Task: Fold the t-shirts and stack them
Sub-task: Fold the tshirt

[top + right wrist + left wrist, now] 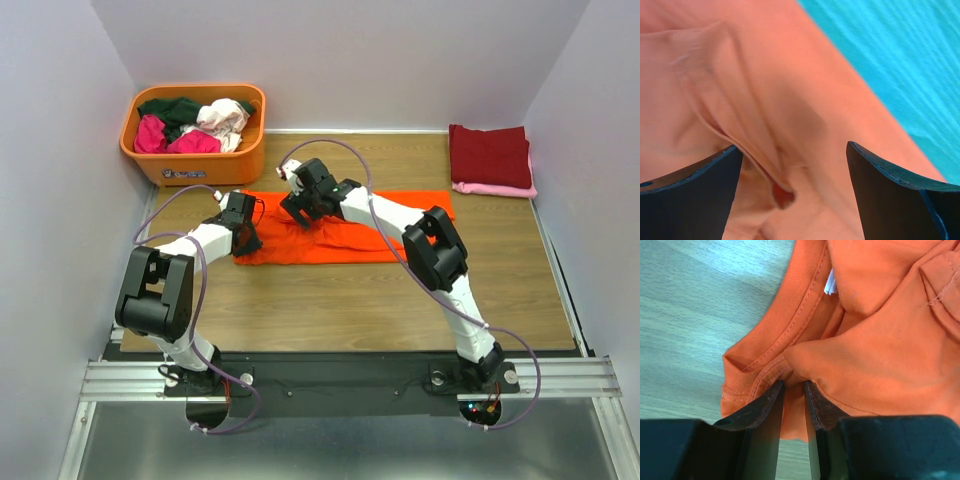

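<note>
A bright orange t-shirt [350, 237] lies folded into a long strip across the middle of the table. My left gripper [243, 236] is at its left end, shut on a fold of cloth by the bottom hem. My right gripper [298, 212] is open above the strip's upper left part, its fingers either side of a ridge of orange cloth [785, 145]. A folded dark red shirt [489, 155] lies on a pink one [497, 189] at the back right. Dark green, magenta and whitish-pink shirts [195, 125] fill the tub.
A rigid orange plastic tub [212, 167] stands at the back left, just behind the left gripper. White walls close in the table on three sides. Purple cables loop over both arms.
</note>
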Robot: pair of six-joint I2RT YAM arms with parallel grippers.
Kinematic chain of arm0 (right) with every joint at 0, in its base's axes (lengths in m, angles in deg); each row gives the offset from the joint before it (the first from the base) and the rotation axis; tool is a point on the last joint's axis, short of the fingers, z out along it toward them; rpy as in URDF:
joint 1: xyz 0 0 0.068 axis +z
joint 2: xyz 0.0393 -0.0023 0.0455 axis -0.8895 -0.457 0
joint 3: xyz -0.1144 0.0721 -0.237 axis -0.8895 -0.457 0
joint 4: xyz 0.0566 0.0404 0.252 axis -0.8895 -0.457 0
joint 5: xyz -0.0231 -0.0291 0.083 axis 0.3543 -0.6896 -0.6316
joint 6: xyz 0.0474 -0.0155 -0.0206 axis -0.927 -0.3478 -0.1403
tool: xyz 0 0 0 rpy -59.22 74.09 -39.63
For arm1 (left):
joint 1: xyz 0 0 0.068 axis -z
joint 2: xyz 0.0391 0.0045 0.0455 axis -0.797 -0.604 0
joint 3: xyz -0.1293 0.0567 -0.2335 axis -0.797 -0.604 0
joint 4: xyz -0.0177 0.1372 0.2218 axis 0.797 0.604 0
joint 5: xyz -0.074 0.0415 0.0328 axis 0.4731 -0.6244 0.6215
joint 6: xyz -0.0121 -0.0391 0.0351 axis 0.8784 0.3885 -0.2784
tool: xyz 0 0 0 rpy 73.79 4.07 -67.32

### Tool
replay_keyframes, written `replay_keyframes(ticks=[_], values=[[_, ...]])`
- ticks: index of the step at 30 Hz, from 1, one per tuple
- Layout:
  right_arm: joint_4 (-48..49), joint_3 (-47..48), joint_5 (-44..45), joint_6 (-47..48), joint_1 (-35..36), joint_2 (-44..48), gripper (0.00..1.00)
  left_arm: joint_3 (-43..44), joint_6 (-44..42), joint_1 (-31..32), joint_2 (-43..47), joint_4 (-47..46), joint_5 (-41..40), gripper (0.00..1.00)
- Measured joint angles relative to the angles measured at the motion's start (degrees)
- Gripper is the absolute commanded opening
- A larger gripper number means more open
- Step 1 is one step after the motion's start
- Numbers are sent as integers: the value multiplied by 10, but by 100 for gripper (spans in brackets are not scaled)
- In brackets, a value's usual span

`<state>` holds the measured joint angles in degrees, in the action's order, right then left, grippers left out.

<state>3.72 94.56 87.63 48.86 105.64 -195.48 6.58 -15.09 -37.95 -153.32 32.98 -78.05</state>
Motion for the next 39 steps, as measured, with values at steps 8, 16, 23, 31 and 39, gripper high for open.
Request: replay_keyframes(ticks=[8, 16, 23, 31, 39], values=[[0, 1, 9, -7, -39, 0, 89, 0, 0, 0, -1, -1, -2, 34], [0, 1, 8, -66, -101, 1, 87, -5, 0, 0, 2, -6, -2, 35], [-10, -94, 4, -121, -172, 102, 85, -7, -1, -2, 23, 12, -8, 52], [-29, -302, 34, -133, -191, 348, 84, -5, -14, 14, 136, 43, -18, 65], [-54, -464, 23, -226, -291, 421, 74, 58, -7, 189, 121, 29, 14, 61]])
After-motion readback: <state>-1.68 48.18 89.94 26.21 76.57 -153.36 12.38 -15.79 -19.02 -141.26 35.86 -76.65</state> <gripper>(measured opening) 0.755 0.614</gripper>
